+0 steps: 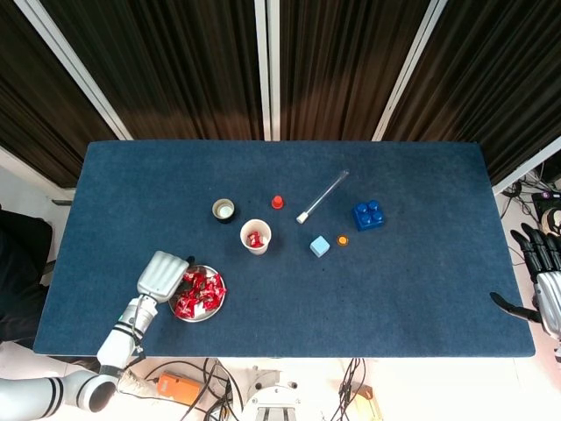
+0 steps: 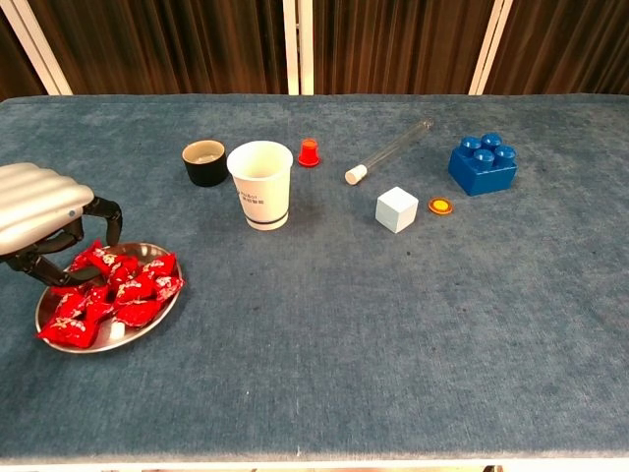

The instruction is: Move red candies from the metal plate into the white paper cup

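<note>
Chest view shows the left hand (image 2: 44,221), a ribbed silver shell with black fingers (image 2: 106,218), curled down over the left edge of the round metal plate (image 2: 147,322), fingertips among the red candies (image 2: 123,290); whether it has pinched one I cannot tell. The candies are crinkly, glossy wrappers heaped on the shallow shiny plate, which sits near the front left of the bench (image 2: 393,344), a surface covered in nubby blue felt. Behind and to the right of the plate stands the white paper cup (image 2: 260,185), upright and tapered; from the head view a red candy (image 1: 255,239) lies inside it. Just beside the cup's left is a small black round pot (image 2: 204,163), and behind its right a little red cap (image 2: 309,152). Further right lie a clear tube (image 2: 393,148) with a white stopper, a pale cube (image 2: 397,209), a flat orange disc (image 2: 440,206) and a studded blue brick (image 2: 483,163). Head view puts the right hand (image 1: 543,276) off the bench's right edge, its dark fingers spread and holding nothing.
</note>
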Controlling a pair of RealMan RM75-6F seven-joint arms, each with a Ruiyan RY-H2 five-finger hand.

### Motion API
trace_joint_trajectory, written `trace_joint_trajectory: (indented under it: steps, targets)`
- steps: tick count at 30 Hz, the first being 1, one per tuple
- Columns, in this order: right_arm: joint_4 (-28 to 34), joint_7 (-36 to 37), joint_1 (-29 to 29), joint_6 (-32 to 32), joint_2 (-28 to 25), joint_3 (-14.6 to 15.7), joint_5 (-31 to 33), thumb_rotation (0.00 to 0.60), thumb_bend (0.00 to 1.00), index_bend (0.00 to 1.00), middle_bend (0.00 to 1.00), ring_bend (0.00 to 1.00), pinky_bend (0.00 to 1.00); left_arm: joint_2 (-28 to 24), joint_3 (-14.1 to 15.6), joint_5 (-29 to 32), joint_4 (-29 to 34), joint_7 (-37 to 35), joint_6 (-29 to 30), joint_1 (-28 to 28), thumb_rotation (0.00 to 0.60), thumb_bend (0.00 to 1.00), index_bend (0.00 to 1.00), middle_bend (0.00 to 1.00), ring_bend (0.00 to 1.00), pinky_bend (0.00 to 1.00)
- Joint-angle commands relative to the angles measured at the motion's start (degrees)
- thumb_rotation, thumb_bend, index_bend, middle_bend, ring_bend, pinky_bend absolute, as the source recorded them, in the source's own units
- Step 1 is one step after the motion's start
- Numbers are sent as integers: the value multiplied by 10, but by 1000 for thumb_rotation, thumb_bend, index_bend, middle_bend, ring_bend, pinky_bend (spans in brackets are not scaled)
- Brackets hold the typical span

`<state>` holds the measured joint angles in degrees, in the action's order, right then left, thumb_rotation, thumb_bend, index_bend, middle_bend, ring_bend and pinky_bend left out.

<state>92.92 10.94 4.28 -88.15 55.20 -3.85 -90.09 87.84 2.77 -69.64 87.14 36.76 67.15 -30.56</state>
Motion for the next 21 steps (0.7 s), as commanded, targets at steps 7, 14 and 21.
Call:
trace_joint_trajectory:
  steps: [7, 14, 21]
  targets:
    - [6, -4, -2, -1, -2, -1, 3, 600, 277, 0, 28, 0, 0, 2, -6, 0, -11, 0, -16, 3, 600, 344, 583, 922, 834, 834]
    - [6, -5, -2, -3, -2, -1, 3, 600, 277, 0, 28, 0, 0, -34, -34, -22, 55, -51, 11, 10, 600, 359, 585, 922, 835, 835]
    - [4, -4, 0, 1, 1, -2, 3, 600, 277, 0, 28, 0, 0, -79, -103, -25, 139, -113, -8, -25, 600, 387, 581, 923, 835, 834]
